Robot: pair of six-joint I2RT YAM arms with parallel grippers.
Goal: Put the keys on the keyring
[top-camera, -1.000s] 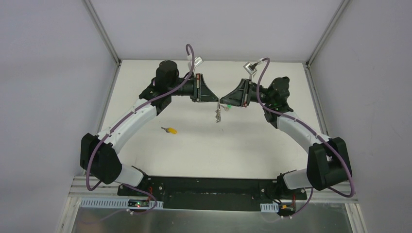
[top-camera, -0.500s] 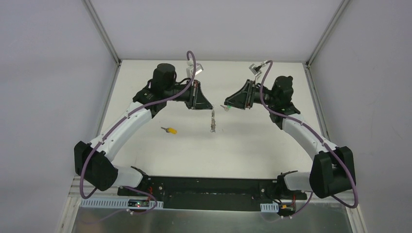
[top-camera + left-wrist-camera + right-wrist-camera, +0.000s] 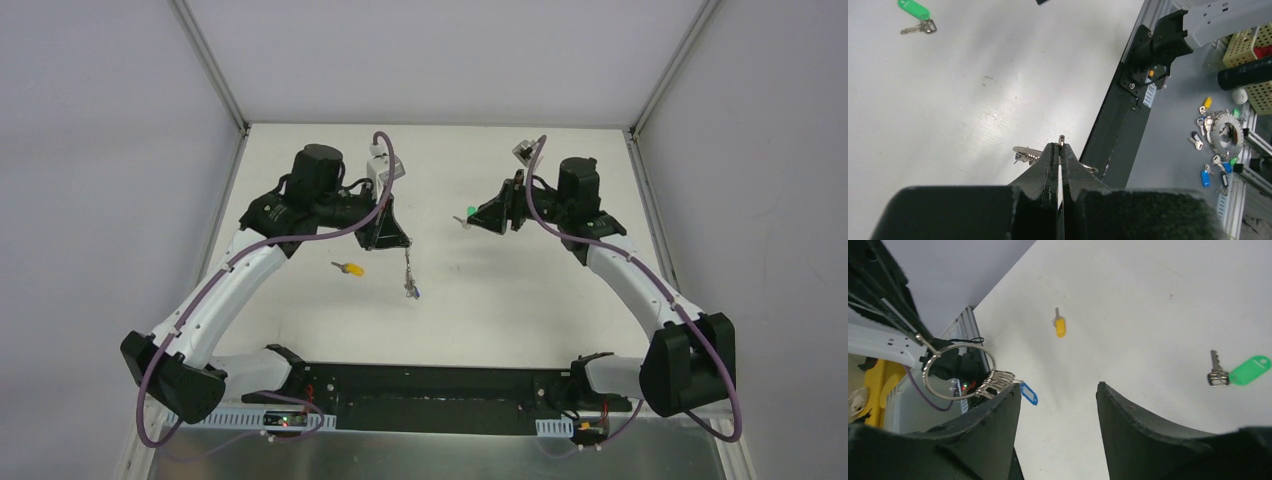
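My left gripper is shut on the keyring, which hangs below it with its fan of silver keys and the blue-headed key. In the left wrist view the jaws pinch the ring at its top. The ring also shows in the right wrist view. My right gripper is open and empty. The green-headed key lies on the table by it. The yellow-headed key lies on the table left of the ring.
The white table is walled at the left, back and right. The black base rail runs along its near edge. Off the table, the left wrist view shows loose spare keys and a yellow basket.
My left gripper has carried the keyring nearer and to the left, away from the right gripper. My right gripper has drawn back to the right. Both loose keys lie where they were.
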